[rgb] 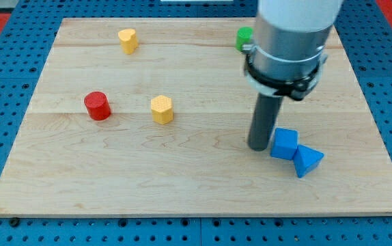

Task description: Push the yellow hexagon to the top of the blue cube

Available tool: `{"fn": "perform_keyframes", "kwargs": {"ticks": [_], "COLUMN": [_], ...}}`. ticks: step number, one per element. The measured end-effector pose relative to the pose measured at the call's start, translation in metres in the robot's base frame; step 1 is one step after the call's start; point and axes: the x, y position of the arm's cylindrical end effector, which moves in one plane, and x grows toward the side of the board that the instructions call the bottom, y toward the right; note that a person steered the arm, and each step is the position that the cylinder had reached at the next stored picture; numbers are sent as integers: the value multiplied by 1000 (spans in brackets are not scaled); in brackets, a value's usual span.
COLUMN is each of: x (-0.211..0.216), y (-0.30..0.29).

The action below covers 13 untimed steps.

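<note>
The yellow hexagon (162, 109) stands left of the board's middle. The blue cube (285, 144) lies at the lower right, touching a blue triangular block (309, 160) on its right. My tip (258, 146) rests on the board just left of the blue cube, close to or touching its left side. The yellow hexagon is well to the left of my tip and slightly higher in the view.
A red cylinder (98, 106) stands left of the hexagon. A second yellow block (128, 40), heart-like in shape, sits at the top left. A green block (244, 38) at the top is partly hidden behind the arm (288, 41). The wooden board (196, 184) lies on a blue pegboard.
</note>
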Motion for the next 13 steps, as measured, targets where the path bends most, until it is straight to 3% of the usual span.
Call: {"fn": "perform_keyframes", "kwargs": {"ticks": [1,2,3,4,9,11,12,13], "x": [22,17,-28,-67,-81,-85,-114,-83], "y": [-71,-157,-192,-178,-144,-12,0,44]}}
